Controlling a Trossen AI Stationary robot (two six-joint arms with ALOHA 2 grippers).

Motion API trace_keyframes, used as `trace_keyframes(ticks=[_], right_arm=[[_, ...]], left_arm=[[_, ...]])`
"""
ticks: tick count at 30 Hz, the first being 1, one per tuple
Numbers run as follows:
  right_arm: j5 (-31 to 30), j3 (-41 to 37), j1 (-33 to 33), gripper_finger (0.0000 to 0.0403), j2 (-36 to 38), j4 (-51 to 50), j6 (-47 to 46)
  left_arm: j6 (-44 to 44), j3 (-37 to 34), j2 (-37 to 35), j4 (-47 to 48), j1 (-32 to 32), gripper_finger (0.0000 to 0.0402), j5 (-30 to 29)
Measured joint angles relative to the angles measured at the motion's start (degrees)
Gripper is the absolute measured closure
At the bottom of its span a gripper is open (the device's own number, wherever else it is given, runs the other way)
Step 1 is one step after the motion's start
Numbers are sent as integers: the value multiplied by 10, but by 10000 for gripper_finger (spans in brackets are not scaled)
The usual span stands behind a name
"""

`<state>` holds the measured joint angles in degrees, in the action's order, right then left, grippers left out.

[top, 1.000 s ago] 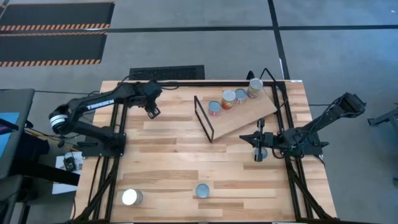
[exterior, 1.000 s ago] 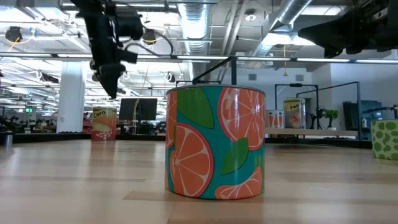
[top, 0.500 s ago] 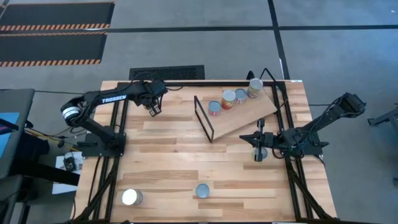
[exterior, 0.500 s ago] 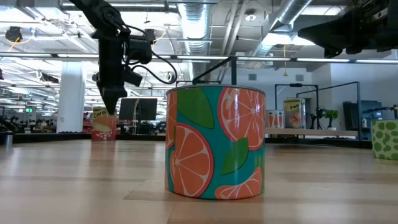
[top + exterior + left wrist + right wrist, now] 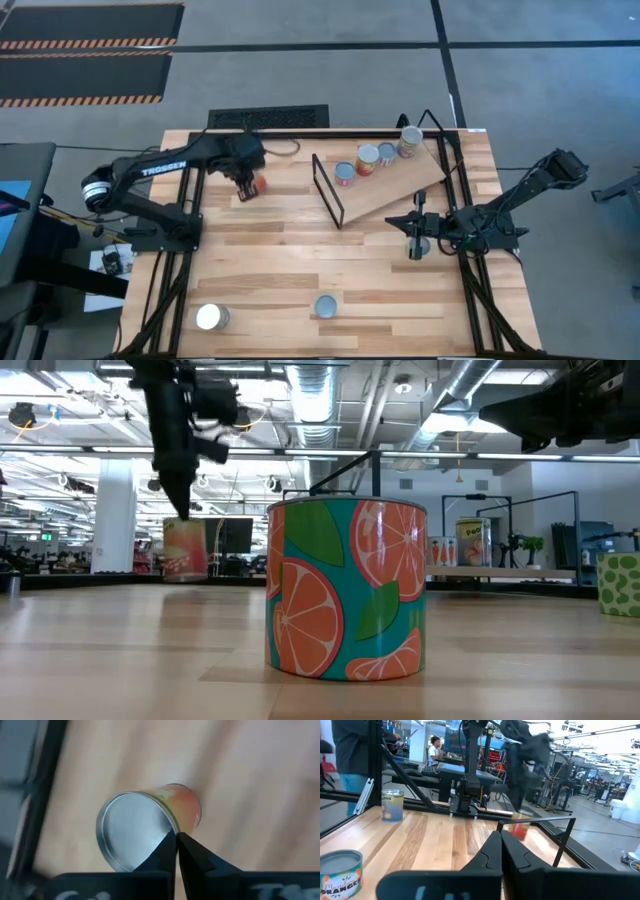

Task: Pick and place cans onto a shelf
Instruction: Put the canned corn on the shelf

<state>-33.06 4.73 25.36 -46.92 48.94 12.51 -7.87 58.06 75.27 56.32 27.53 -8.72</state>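
- The left gripper, at the end of the dark left arm over the far left part of the light-wood tabletop, has its fingers pressed together on the rim of a small orange-red tin can with a silver top.
- In the left wrist view the two dark fingers meet in a point at the edge of that can's round silver top, and the can looks tilted.
- In the low view the same can hangs just under the gripper, its base clear of the table.
- The shelf, a flat rectangular light-wood board with a thin black wire frame at its left end, lies tilted at the far right of the table.
- Four small cans stand in a row on it: a silver-topped one, an orange-labelled one, a bluish one and a white-topped one.
- The right gripper waits near the right edge, below the shelf, fingers pressed together on nothing, beside a blue-topped can.
- A white-topped can and a bluish-topped can, with orange slices on its label, stand near the front edge.
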Motion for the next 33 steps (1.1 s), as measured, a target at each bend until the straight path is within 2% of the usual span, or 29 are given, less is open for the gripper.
trace_keyframes(ticks=[6,9,13,17,20,25,33], right_arm=[[0,0,0,395,0,0,0],[0,0,0,395,0,0,0],[0,0,0,395,0,1,-3],[-1,0,0,395,0,1,-3],[-1,0,0,395,0,1,-4],[-1,0,0,395,0,1,-4],[-1,0,0,395,0,0,-4]], left_arm=[[53,14,-17,-16,-158,401,20],[91,20,-2,-70,-253,401,21],[123,39,41,-154,-358,401,-1],[124,91,114,-213,-427,401,-29],[111,151,185,-218,-453,401,-57],[89,253,295,-205,-461,401,-75],[81,394,410,-148,-452,401,-94]])
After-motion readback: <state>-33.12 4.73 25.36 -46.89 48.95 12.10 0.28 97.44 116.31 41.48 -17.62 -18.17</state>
